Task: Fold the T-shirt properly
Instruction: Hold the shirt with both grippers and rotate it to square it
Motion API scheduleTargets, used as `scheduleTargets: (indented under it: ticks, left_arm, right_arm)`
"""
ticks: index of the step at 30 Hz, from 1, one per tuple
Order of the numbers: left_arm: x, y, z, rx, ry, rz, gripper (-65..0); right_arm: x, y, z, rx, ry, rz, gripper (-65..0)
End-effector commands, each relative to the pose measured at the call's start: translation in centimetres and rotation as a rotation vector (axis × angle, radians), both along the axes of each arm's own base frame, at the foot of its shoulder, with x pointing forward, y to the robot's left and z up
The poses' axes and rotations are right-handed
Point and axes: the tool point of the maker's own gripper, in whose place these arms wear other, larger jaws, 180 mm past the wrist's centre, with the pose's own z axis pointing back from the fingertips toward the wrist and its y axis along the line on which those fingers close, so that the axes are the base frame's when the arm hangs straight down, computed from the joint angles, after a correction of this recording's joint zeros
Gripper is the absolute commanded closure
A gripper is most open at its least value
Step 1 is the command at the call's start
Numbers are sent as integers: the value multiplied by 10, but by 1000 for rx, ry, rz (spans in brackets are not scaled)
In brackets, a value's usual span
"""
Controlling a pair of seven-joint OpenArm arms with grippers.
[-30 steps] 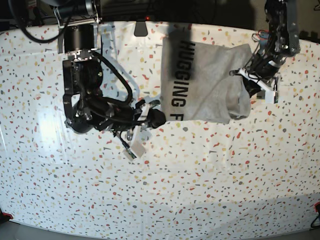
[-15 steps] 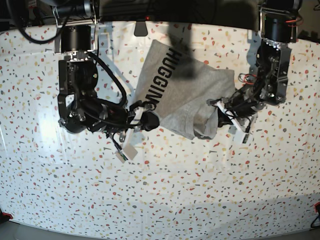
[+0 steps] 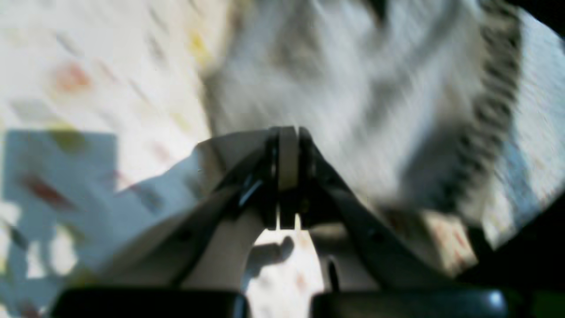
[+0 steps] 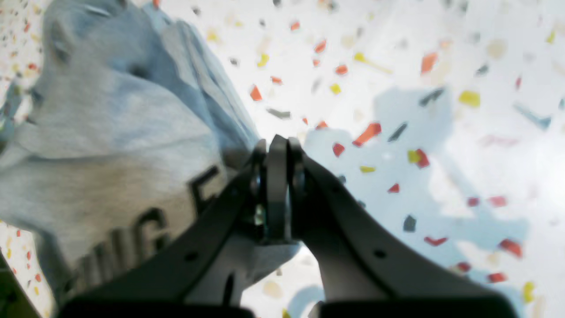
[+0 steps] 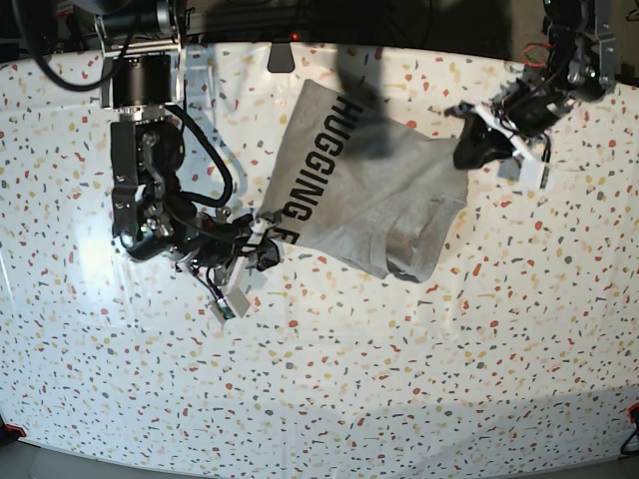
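Note:
The grey T-shirt point(image 5: 369, 195) lies crumpled on the table's far middle, its black "HUGGING F" lettering face up and a folded lump at its lower right. My right gripper point(image 5: 262, 249) is shut above the shirt's lower-left corner; the right wrist view shows its tips point(image 4: 278, 145) over grey cloth point(image 4: 110, 132) by the letter F. My left gripper point(image 5: 471, 150) is at the shirt's upper-right corner. In the blurred left wrist view its jaws point(image 3: 287, 132) are shut with the shirt point(image 3: 353, 88) just beyond them; I see no cloth between them.
The speckled white table point(image 5: 329, 379) stretches wide in front of the shirt. Both arm bases and dark cables stand along the far edge point(image 5: 285, 55). A white tag hangs under the right arm's wrist point(image 5: 225, 304).
My left gripper has risen a little by the shirt's right side. My right gripper has moved slightly left and down. The shirt has turned diagonal.

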Motion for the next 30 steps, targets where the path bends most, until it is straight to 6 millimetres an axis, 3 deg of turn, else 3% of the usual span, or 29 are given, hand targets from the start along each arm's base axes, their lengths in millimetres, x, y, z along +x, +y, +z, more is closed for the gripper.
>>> scheduleTargets:
  ticks: [1, 5, 8, 18, 25, 30]
  left_arm:
    - [-1, 1, 7, -18, -31, 13, 0]
    - [-28, 3, -8, 8, -3, 34, 0]
    - [-28, 3, -6, 33, -52, 43, 0]
    - [24, -1, -3, 114, -118, 62, 0]
    - [55, 9, -30, 111, -76, 97, 0]
    - [78, 19, -39, 104, -72, 134, 0]
  right_arm:
    - [10, 2, 9, 28, -32, -3, 0]
    - [2, 3, -12, 40, 38, -12, 0]
    - [-4, 11, -16, 55, 53, -8, 0]
    - [-40, 32, -17, 98, 52, 11, 0]
    - [-83, 35, -23, 99, 71, 19, 0]
    - [-115, 38, -28, 111, 96, 18, 0]
